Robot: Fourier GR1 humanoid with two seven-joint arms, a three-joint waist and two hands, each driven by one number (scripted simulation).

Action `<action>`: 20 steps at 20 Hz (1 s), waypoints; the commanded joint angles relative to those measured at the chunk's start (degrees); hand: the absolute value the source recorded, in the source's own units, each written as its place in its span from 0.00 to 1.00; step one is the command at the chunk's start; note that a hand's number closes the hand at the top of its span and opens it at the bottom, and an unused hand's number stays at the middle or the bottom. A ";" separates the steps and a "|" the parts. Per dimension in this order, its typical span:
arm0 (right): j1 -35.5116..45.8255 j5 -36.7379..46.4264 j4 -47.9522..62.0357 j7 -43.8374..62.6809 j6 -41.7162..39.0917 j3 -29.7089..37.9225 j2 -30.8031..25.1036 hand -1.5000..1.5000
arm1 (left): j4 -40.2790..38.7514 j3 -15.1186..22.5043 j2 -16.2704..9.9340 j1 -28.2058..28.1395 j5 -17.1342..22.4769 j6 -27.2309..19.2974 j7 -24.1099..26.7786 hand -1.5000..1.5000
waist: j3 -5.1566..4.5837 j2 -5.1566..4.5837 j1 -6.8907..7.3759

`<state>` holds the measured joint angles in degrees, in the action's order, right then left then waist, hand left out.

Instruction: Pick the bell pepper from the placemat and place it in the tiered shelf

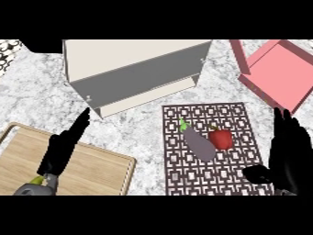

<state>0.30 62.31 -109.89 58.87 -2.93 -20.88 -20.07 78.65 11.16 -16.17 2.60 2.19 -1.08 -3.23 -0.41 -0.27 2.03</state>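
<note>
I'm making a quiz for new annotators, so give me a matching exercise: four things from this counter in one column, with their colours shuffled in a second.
Things:
1. bell pepper
2. eggplant
3. open box
4. tiered shelf

Colours:
A. pink
B. cream and grey
C. red
D. purple

Pairs: 1-C, 2-D, 3-A, 4-B

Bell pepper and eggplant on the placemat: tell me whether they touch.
Cannot tell. In the head view the bell pepper sits right against the eggplant, no clear gap or contact showing.
</note>
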 commanded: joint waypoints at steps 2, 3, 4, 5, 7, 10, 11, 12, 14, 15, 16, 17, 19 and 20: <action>12.45 7.76 6.25 14.19 -11.24 -7.50 11.98 0.00 | -1.74 -0.66 0.30 -0.40 -0.75 -0.38 1.30 0.50 | 0.28 0.12 -0.50; 14.81 6.69 8.08 14.68 -13.99 -6.73 14.01 0.00 | -2.19 -1.31 0.08 1.49 0.21 0.72 0.52 0.50 | 0.27 0.07 -0.62; 15.52 7.52 11.28 15.30 -12.95 -6.71 16.78 0.00 | -0.07 -0.74 1.02 0.17 0.06 -0.30 0.13 0.50 | 0.31 0.12 -0.40; 17.17 8.45 15.40 15.33 -11.48 -6.34 19.44 0.00 | 0.57 -0.91 0.11 0.05 0.45 0.69 -0.73 0.50 | 0.34 0.07 -0.18; 17.60 6.74 19.60 13.63 -11.28 -2.72 19.69 0.00 | -2.76 -1.46 0.86 1.20 -0.20 0.16 1.01 0.50 | 0.34 -0.05 -1.05; 17.81 6.47 22.19 18.33 -9.44 -5.19 19.87 0.00 | -0.18 -0.45 1.71 0.30 -0.97 -0.93 -1.17 0.50 | 0.39 0.15 -1.03; 18.54 5.92 20.87 21.04 -10.53 -6.28 19.90 0.00 | -0.58 -3.30 -1.43 0.07 1.32 1.93 -0.37 0.50 | 0.36 0.23 -0.99; 17.95 6.61 20.49 19.61 -11.44 -3.86 19.93 0.00 | -0.77 -1.49 1.18 -0.82 -0.44 -0.37 0.44 0.50 | 0.37 0.27 -1.47; 20.76 4.83 22.36 21.65 -12.56 -3.72 19.97 0.00 | 0.36 -1.25 1.14 -0.32 -0.01 0.66 -0.10 0.50 | 0.37 0.29 -1.14; 19.67 4.74 25.97 22.31 -6.90 -6.27 19.98 0.00 | -1.07 -2.41 0.16 -0.43 0.29 1.32 1.17 0.50 | 0.38 0.15 -0.88; 22.03 4.56 27.76 22.09 -6.77 -5.01 19.99 0.00 | -1.69 -1.94 0.72 0.65 -0.47 0.87 0.48 0.50 | 0.39 0.11 -1.00; 19.33 5.57 24.99 25.37 -6.40 -8.81 20.00 0.00 | -0.97 -2.34 0.35 -1.01 -0.21 0.96 1.78 0.50 | 0.38 0.30 -1.05; 19.77 8.97 27.92 21.79 -7.05 -5.82 20.01 0.00 | -1.11 -1.81 1.05 -0.95 -1.20 0.12 1.26 0.50 | 0.38 0.25 -1.45; 21.64 8.28 30.75 22.32 -5.67 -4.84 20.01 0.00 | -0.09 -1.90 1.28 -0.18 -0.92 0.09 0.72 0.50 | 0.39 0.17 -1.09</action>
<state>18.60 69.58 -83.83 68.71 -9.11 -25.83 -1.06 78.00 9.31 -15.32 2.20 1.57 -0.76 -2.39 -0.03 -0.05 0.86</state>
